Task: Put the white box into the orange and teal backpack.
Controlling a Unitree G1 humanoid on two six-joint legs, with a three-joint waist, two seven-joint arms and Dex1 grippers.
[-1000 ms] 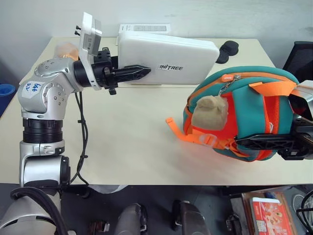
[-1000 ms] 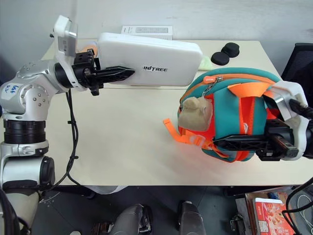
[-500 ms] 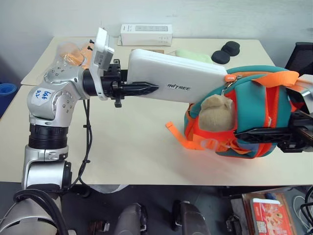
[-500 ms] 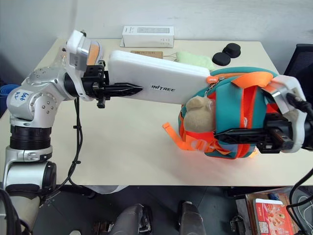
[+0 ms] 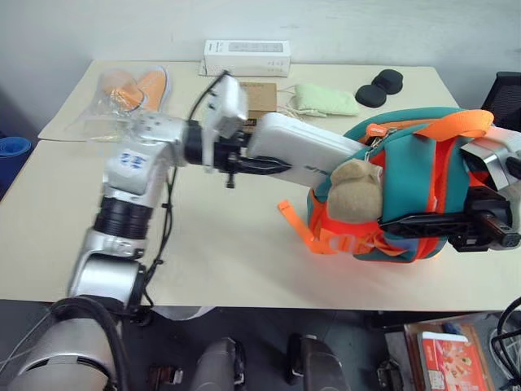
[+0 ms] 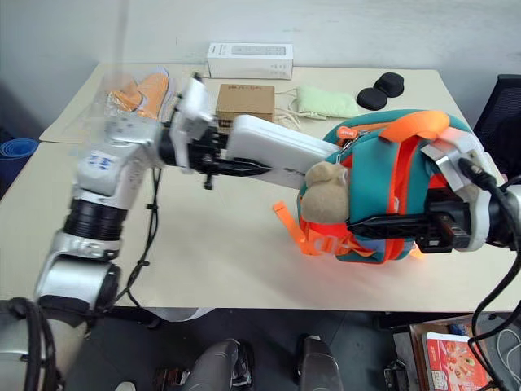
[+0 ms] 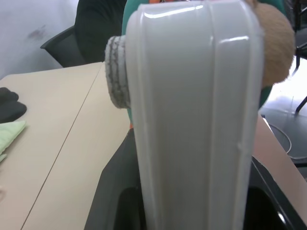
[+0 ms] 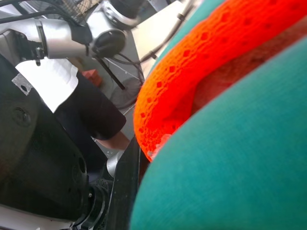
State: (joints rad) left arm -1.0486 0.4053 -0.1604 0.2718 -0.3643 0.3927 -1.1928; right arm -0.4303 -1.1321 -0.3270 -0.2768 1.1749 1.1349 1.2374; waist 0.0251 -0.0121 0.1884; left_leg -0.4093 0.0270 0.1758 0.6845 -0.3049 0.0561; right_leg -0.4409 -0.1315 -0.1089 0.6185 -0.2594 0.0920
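Observation:
My left gripper [image 5: 277, 165] is shut on the white box [image 5: 301, 153] and holds it nearly level above the table, pointing right. The box's far end meets the orange and teal backpack [image 5: 415, 171] just below its zip pull, above the beige plush toy [image 5: 358, 189]. Whether that end is inside the bag I cannot tell. My right gripper [image 5: 399, 220] is shut on the backpack's lower side and holds it upright at the table's right edge. In the left wrist view the box [image 7: 196, 120] rises between my fingers. The right wrist view is pressed against the backpack's fabric [image 8: 230, 143].
At the back of the table [image 5: 203, 244] lie a long white carton [image 5: 247, 57], a brown cardboard box [image 5: 260, 96], a green pouch [image 5: 324, 98] and two black round pads [image 5: 378, 85]. Orange items in clear plastic [image 5: 122, 94] lie at the back left. A black chair [image 5: 505, 90] stands at the right.
My left gripper has carried the white box to the right and down, bringing its far end from clear of the backpack up against the bag's top. The right gripper has kept still.

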